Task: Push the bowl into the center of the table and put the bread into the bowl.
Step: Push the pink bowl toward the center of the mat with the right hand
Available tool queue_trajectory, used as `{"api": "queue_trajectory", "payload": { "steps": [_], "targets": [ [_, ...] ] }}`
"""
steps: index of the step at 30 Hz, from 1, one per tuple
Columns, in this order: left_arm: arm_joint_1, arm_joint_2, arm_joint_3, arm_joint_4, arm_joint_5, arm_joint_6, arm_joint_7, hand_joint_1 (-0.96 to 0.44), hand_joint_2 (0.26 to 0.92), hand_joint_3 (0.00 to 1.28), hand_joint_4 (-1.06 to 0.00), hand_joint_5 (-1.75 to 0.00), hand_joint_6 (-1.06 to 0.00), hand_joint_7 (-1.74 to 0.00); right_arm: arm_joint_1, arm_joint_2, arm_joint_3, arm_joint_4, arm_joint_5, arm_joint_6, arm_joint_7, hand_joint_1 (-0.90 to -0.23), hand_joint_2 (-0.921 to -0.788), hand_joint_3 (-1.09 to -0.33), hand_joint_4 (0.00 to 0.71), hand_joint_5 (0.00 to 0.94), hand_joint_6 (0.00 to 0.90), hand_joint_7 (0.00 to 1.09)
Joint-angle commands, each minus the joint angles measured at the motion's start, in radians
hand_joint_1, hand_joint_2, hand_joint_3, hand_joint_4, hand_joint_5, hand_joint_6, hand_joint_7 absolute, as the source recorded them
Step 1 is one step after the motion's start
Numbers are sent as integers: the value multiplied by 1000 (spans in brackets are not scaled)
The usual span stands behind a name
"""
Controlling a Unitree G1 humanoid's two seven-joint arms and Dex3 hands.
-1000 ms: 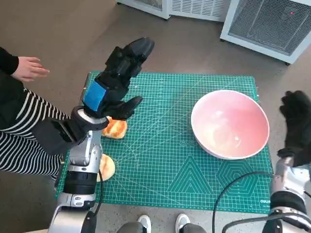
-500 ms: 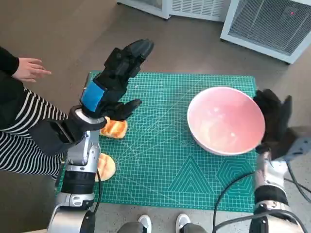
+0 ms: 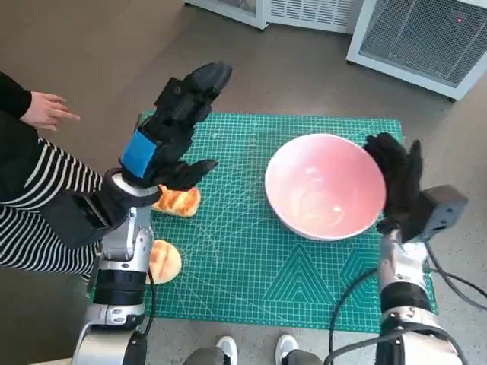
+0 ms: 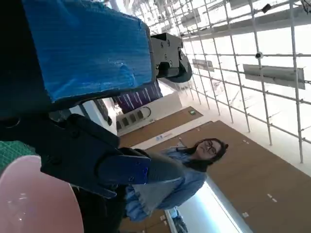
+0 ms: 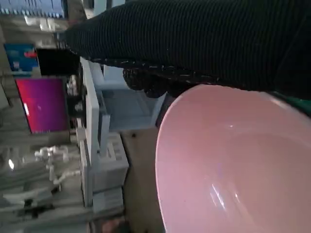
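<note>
Now the right hand [image 3: 397, 182], fingers spread, presses the pink bowl's [image 3: 323, 186] right rim; left hand [image 3: 171, 129] hovers open above the mat's [image 3: 251, 266] left edge.

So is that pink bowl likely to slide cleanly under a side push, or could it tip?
The pink bowl looks wide and shallow, so it probably slides rather than tips. Its glossy surface suggests a hard, smooth body, likely gliding easily over the green mat. The right hand sits against the rim, fairly high, so a slight rock seems possible.
</note>
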Motion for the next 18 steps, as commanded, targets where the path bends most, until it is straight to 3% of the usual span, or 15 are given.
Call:
{"api": "queue_trajectory", "payload": {
  "steps": [1,14,18],
  "targets": [
    [13,6,2,4,16,-15,11,-698,921,318,-7,-162,1,-479,-10,38,13,11,-8,21,15,-651,-921,-771,72,0,38,333],
    [23,11,4,6,14,-16,16,-702,921,315,-14,-155,1,-480,-53,97,24,31,-3,40,18,-638,-921,-778,73,2,35,321],
    [28,11,4,2,12,-14,16,-704,921,314,-15,-151,1,-477,-65,115,14,35,8,47,20,-661,-921,-747,73,1,49,321]
  ]
}}
